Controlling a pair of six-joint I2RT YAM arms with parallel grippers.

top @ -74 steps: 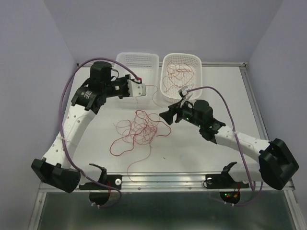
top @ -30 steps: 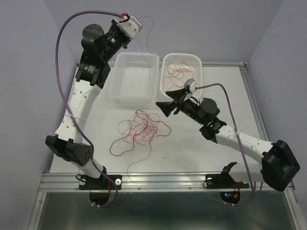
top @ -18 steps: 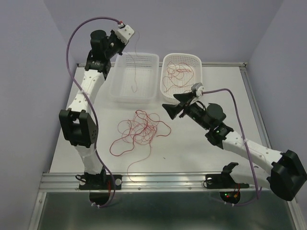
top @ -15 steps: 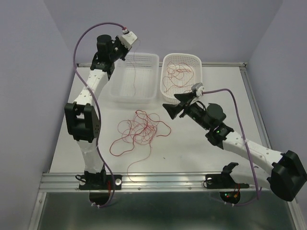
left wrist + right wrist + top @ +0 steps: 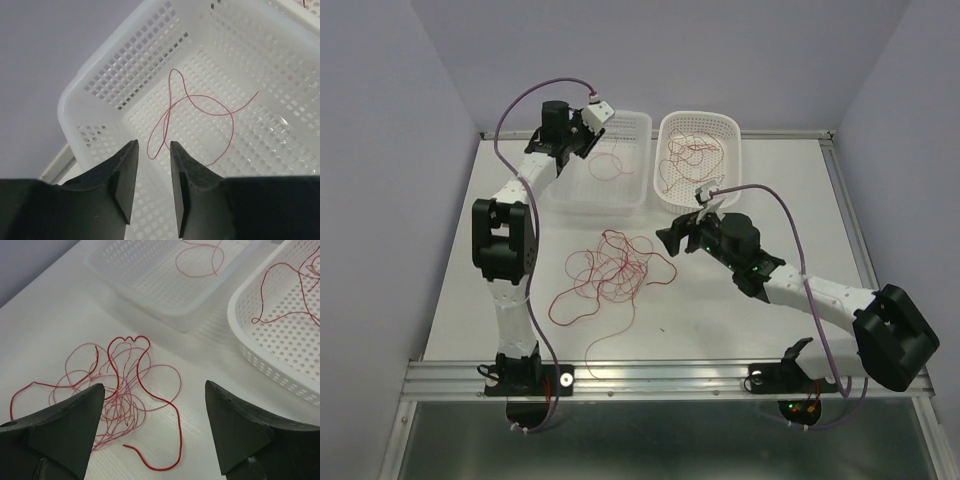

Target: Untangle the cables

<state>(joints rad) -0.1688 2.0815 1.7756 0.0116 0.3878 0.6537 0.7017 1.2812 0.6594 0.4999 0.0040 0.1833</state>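
We judge the step in hand to be the drop-off of one separated strand. A single red wire (image 5: 187,97) lies looped on the floor of the white perforated basket (image 5: 120,65), at upper centre of the overhead view. The left gripper (image 5: 152,146) hovers over it, its jaws a narrow gap apart with nothing between them.

The second basket (image 5: 700,118), just to the right, holds several more red wires (image 5: 692,150). The main tangle (image 5: 613,268) sits on the table (image 5: 790,180) in mid-frame, so much of the job looks undone.

The right gripper (image 5: 154,387) hangs near the tangle's right edge with its jaws spread wide and holding nothing. Next we would want one outlying loop pinched, then drawn slowly clear. The fine strands cross many times, so a quick pull would likely drag the whole clump.
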